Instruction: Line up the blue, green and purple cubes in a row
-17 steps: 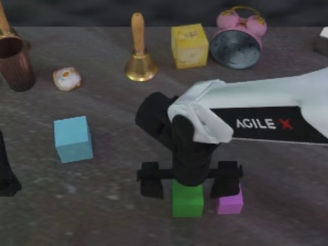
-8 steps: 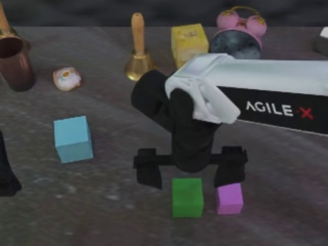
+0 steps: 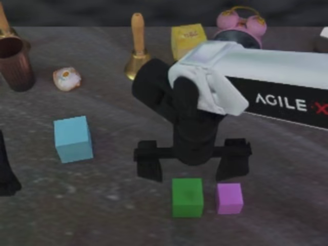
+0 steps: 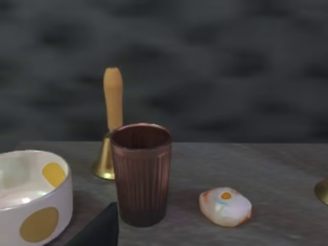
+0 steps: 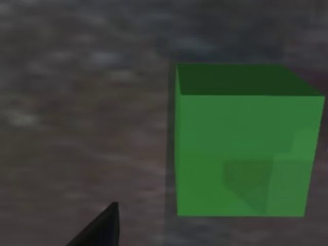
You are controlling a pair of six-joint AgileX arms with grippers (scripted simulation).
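The green cube (image 3: pixel 187 197) rests near the table's front edge, with the smaller purple cube (image 3: pixel 229 198) just to its right across a narrow gap. Well off to the left and farther back sits the larger blue cube (image 3: pixel 73 138). My right gripper (image 3: pixel 192 172) hovers open just behind the green cube, its fingers (image 3: pixel 149 165) spread wide with nothing between them. The right wrist view shows the green cube (image 5: pixel 246 143) close up and one dark fingertip (image 5: pixel 102 225) beside it. My left arm (image 3: pixel 5 174) is parked at the left edge.
Along the back stand a copper cup (image 3: pixel 15 61), a brass bell (image 3: pixel 137 51), a yellow cube (image 3: pixel 187 38) and a pink alarm clock (image 3: pixel 241 23). A small white-and-orange object (image 3: pixel 66 78) lies near the cup. A white bowl with yellow dots (image 4: pixel 31 200) shows in the left wrist view.
My right gripper has risen and drawn back from the green cube, which stays on the table beside the purple one. The left arm has not moved.
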